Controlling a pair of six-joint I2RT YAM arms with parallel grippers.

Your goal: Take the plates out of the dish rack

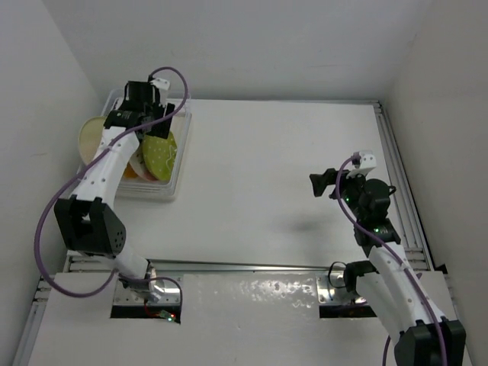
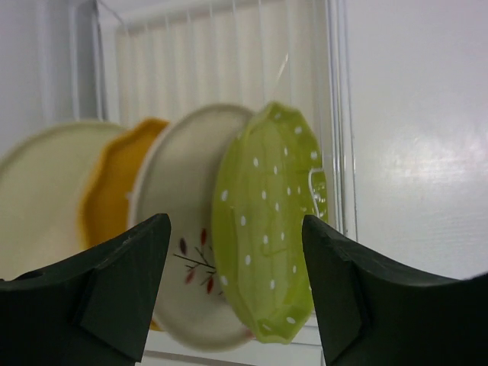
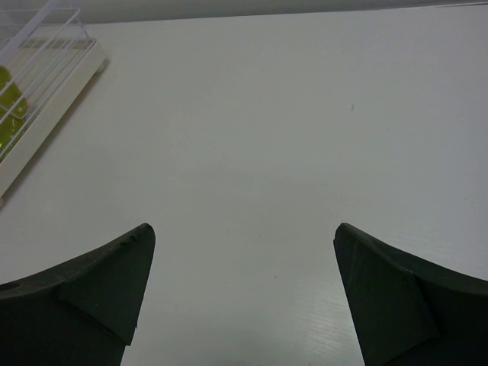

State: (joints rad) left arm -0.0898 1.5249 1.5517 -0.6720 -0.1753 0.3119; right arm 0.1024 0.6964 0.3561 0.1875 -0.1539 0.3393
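Four plates stand on edge in the clear dish rack (image 1: 180,162) at the far left of the table. In the left wrist view they run left to right: cream (image 2: 42,198), orange (image 2: 114,198), white-and-pink with a twig pattern (image 2: 179,221), scalloped green with white dots (image 2: 267,221). The cream plate (image 1: 91,137) and the green plate (image 1: 160,156) also show from above. My left gripper (image 2: 236,244) is open and hovers over the rack (image 2: 335,114), its jaws apart on either side of the green plate without touching it. My right gripper (image 3: 242,244) is open and empty above bare table, far right of the rack (image 3: 46,84).
The white table (image 1: 259,183) is walled at the left, back and right. A metal rail (image 1: 400,191) runs along the right edge. The left arm (image 1: 107,168) reaches over the near end of the rack.
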